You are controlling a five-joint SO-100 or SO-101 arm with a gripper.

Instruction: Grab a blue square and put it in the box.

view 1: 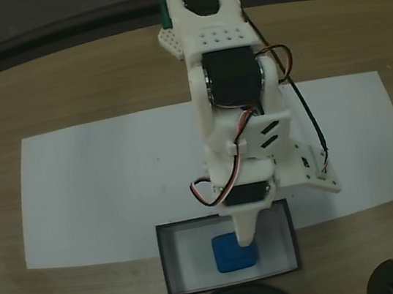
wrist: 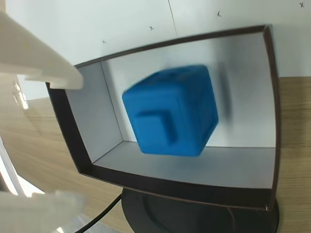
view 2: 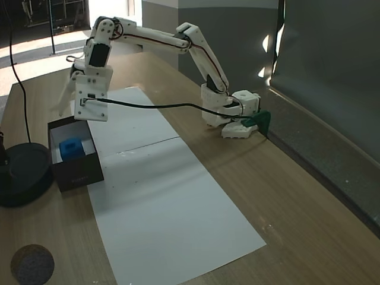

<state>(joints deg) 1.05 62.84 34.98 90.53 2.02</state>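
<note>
Now blue square (wrist: 171, 110) inside box (wrist: 77, 145).

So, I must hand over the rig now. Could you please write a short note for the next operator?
Hand: open, holding nothing, hovering above the box.
Blue square: inside the box, on its white floor; the wrist view shows it blurred, so it may not have settled.
Box: at the edge of the white paper, next to the round black base.
Done: the square is in the box.
Left: raise the arm clear of the box.
</note>
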